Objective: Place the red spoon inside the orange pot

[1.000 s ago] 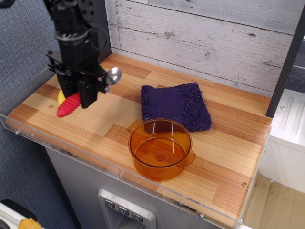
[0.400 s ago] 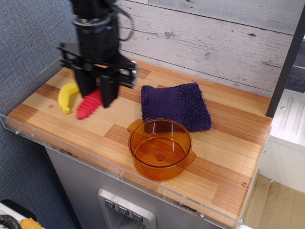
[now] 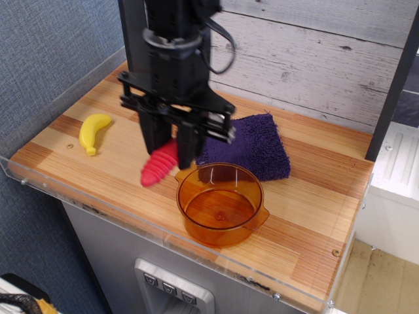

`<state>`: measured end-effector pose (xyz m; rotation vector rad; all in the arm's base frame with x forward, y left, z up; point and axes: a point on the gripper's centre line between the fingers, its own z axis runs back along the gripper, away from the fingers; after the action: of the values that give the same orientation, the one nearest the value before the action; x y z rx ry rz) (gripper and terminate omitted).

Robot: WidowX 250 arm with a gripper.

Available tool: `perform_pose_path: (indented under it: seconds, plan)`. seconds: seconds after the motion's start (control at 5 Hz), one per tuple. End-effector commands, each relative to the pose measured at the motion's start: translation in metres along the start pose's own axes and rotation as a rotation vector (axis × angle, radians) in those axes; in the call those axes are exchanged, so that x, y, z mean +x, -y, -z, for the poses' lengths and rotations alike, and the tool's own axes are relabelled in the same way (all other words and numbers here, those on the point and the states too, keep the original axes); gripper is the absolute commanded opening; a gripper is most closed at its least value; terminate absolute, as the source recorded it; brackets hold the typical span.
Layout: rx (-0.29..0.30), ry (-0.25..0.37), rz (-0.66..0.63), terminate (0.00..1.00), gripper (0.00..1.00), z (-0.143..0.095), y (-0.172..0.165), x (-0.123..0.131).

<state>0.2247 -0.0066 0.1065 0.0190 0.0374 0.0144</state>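
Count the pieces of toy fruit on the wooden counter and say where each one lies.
1. The yellow banana lies flat near the left end of the counter, apart from everything else. More fruit could be hidden behind the robot arm.

My arm [image 3: 171, 46] is matte black with a silver-grey ring around it, a blocky column in the upper middle of the frame. A black cable loops off its right side. Below, a wide black crossbar carries my gripper [image 3: 171, 139], two flat black fingers with small pale screw heads.
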Motion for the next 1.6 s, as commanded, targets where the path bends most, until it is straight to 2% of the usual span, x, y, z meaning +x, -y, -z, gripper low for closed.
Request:
perform_pose_path:
  seconds: [0.0,0.4,0.8,1.2,1.4]
  plan:
    - [0.011,-0.002,-0.003,0.00,0.00,0.018,0.016,-0.010]
    - [0.000,-0.034,-0.014,0.00,0.00,0.036,0.020,-0.013]
    - [0.021,-0.118,0.017,0.00,0.00,0.053,0.026,-0.001]
    - [0.027,-0.150,0.007,0.00,0.00,0.056,0.025,-0.004]
    - [0.030,-0.162,-0.022,0.00,1.00,0.054,0.021,-0.006]
